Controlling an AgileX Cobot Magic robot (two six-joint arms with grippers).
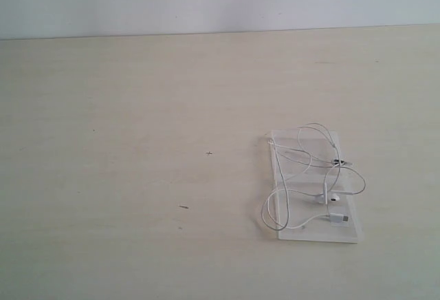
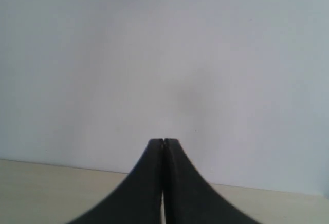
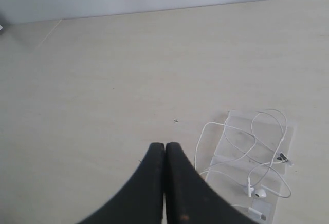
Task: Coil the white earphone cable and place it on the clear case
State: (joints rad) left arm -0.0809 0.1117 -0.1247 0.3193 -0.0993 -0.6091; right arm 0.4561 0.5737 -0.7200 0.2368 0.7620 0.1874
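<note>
The white earphone cable (image 1: 313, 176) lies in loose loops on the clear case (image 1: 287, 234) at the right of the table; one loop hangs over the case's left edge. Its earbuds (image 1: 333, 195) and white plug (image 1: 337, 217) rest near the case's front. The right wrist view shows the same cable (image 3: 241, 154) on the case (image 3: 290, 131), beside and apart from my right gripper (image 3: 165, 145), which is shut and empty. My left gripper (image 2: 163, 141) is shut with nothing in it and faces the wall. Neither gripper shows in the exterior view.
The pale wooden table (image 1: 137, 142) runs back to a light wall (image 1: 206, 1). Small dark specks (image 1: 209, 153) mark the tabletop left of the case. The case sits close to the table's front right.
</note>
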